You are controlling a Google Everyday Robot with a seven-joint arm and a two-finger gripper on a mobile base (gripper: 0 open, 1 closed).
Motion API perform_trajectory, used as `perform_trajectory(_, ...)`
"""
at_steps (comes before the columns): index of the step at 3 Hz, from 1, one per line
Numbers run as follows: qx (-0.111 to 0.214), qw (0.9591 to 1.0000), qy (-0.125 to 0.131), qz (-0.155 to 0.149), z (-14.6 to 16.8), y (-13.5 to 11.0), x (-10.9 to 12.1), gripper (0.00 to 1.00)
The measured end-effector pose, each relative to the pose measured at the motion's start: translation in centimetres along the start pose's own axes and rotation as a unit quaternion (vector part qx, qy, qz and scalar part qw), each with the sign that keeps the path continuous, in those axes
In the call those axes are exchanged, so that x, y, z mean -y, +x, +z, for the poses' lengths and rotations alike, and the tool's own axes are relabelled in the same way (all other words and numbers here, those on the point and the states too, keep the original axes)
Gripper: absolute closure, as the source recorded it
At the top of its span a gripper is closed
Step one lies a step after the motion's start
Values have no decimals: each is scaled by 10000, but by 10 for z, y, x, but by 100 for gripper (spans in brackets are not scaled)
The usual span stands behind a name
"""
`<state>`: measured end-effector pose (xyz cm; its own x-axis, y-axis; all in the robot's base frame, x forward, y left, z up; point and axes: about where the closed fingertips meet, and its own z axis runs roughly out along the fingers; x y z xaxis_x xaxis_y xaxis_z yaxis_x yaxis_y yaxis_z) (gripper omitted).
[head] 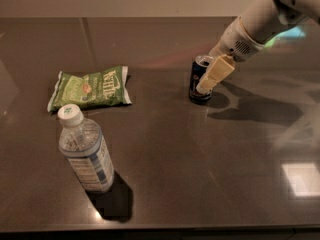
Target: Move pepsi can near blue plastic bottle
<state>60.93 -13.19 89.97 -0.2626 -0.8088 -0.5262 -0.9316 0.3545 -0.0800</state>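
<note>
The pepsi can (pixel 198 79), dark blue with a silver top, stands upright on the dark table right of centre. My gripper (pixel 212 76) comes down from the upper right on a white arm and is at the can, with a cream part of it overlapping the can's right side. The blue plastic bottle (pixel 86 153), clear with a white cap and a blue-and-white label, stands upright at the lower left, well apart from the can.
A green chip bag (pixel 90 88) lies flat at the left, between the bottle and the back of the table (pixel 200 174). The table's front edge runs along the bottom of the view.
</note>
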Motion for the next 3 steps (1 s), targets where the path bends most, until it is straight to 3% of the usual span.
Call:
perform_trajectory(2,306,9993,-188,-48,-3,-11,-12,66)
perform_trajectory(3,530,9977,-379,-202,-15,-24,-34,88)
